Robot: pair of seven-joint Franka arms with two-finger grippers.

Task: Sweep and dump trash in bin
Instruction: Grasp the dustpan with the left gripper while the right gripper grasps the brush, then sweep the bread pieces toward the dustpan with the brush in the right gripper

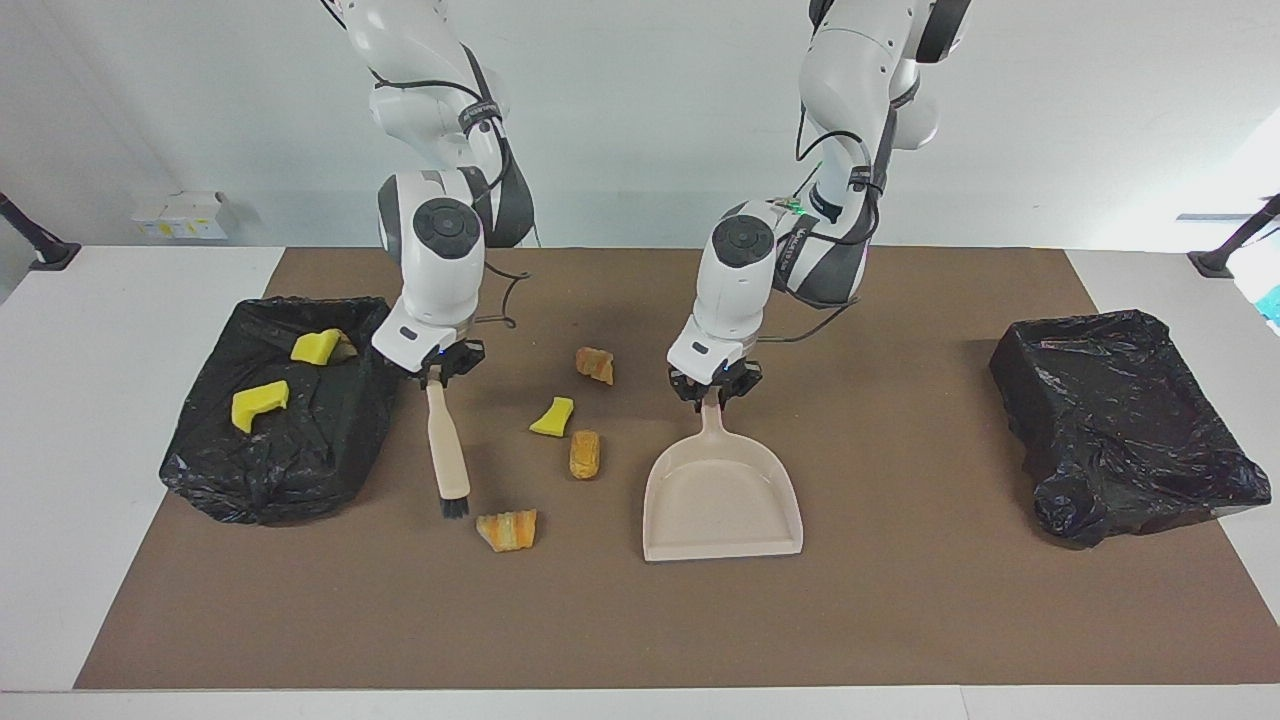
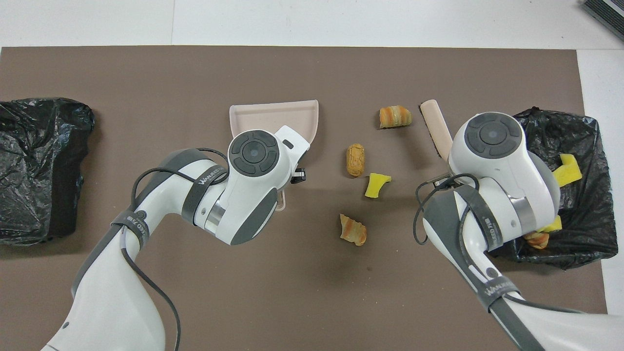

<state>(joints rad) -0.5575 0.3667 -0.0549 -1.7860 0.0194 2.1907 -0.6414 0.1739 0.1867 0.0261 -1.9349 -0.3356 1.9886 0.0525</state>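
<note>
Four pieces of trash lie loose on the brown mat: an orange-brown chunk (image 1: 595, 365) (image 2: 353, 229) nearest the robots, a yellow scrap (image 1: 553, 416) (image 2: 377, 185), a bread-like piece (image 1: 584, 453) (image 2: 355, 159) and a striped orange piece (image 1: 508, 530) (image 2: 395, 116) farthest out. My right gripper (image 1: 437, 374) is shut on the wooden brush (image 1: 443, 440) (image 2: 436, 126). Its bristles (image 1: 454, 507) sit low beside the striped piece, toward the bin (image 1: 280, 440) (image 2: 585, 136). My left gripper (image 1: 712, 393) is shut on the handle of the beige dustpan (image 1: 720, 500) (image 2: 275, 117).
The bin at the right arm's end holds yellow scraps (image 1: 259, 404) (image 2: 565, 170) and an orange piece. A second black-lined bin (image 1: 1120, 420) (image 2: 39, 165) stands at the left arm's end. Bare mat lies between the dustpan and that bin.
</note>
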